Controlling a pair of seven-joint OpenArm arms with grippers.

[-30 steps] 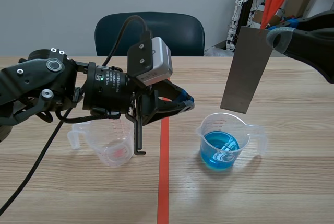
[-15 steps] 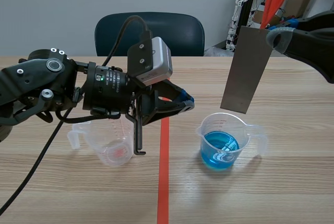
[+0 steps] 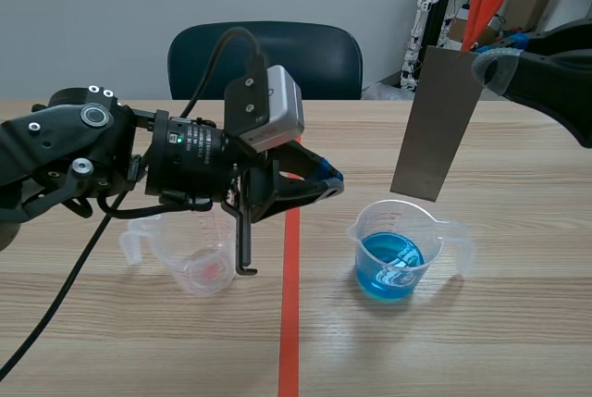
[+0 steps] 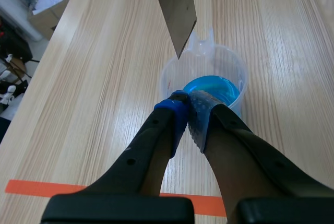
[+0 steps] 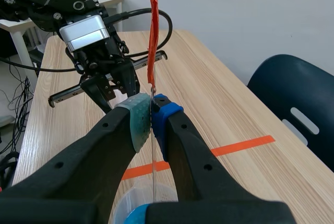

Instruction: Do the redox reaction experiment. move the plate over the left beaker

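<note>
A grey metal plate (image 3: 437, 124) hangs upright over the right beaker (image 3: 396, 252), which holds blue liquid. My right gripper (image 3: 487, 68) is shut on the plate's top edge. In the right wrist view the plate (image 5: 153, 145) shows edge-on between the pads of my right gripper (image 5: 151, 110), and an orange strip (image 5: 152, 31) rises from it. The left beaker (image 3: 197, 254) is clear with a reddish trace at its bottom and stands under my left arm. My left gripper (image 3: 330, 179) is shut on nothing, between the two beakers. In the left wrist view my left gripper (image 4: 189, 110) points at the blue beaker (image 4: 209, 80), with the plate (image 4: 175, 4) above it.
A dark blue chair (image 3: 266, 59) stands behind the table's far edge. An orange-red tape line (image 3: 290, 323) runs down the table between the beakers. A black bracket (image 3: 243, 249) hangs from my left arm beside the left beaker.
</note>
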